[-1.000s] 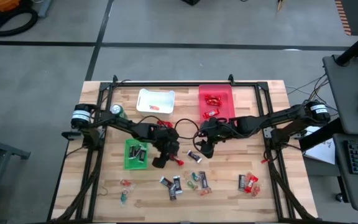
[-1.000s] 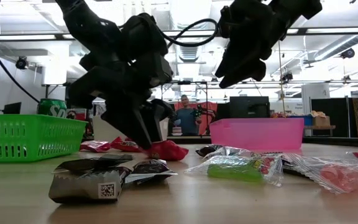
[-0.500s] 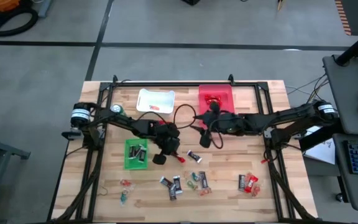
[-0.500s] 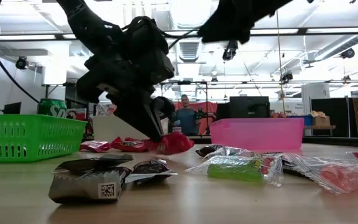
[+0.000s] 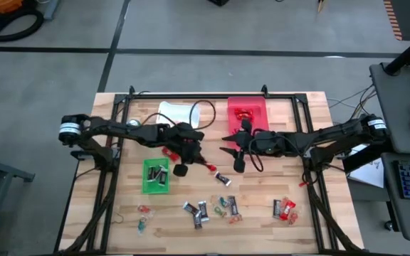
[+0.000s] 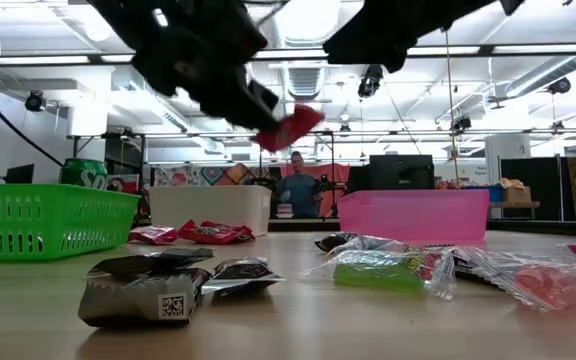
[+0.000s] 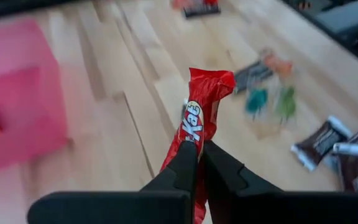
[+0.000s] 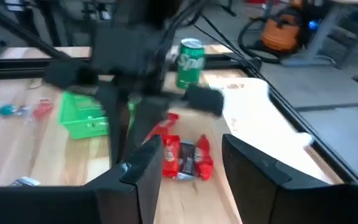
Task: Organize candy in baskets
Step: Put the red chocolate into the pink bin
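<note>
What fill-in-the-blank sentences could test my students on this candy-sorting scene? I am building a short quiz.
1. The left gripper is shut on a ____-wrapped candy bar.
2. That bar is held ____ the table, not resting on it.
3. The right gripper holds ____.
4. The dark mini bars lie in the ____ basket.

Missing words: red; above; nothing; green

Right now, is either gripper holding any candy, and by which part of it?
The left gripper pinches a red-wrapped bar at its lower end, lifted off the table. The right gripper is open and holds nothing.
</note>
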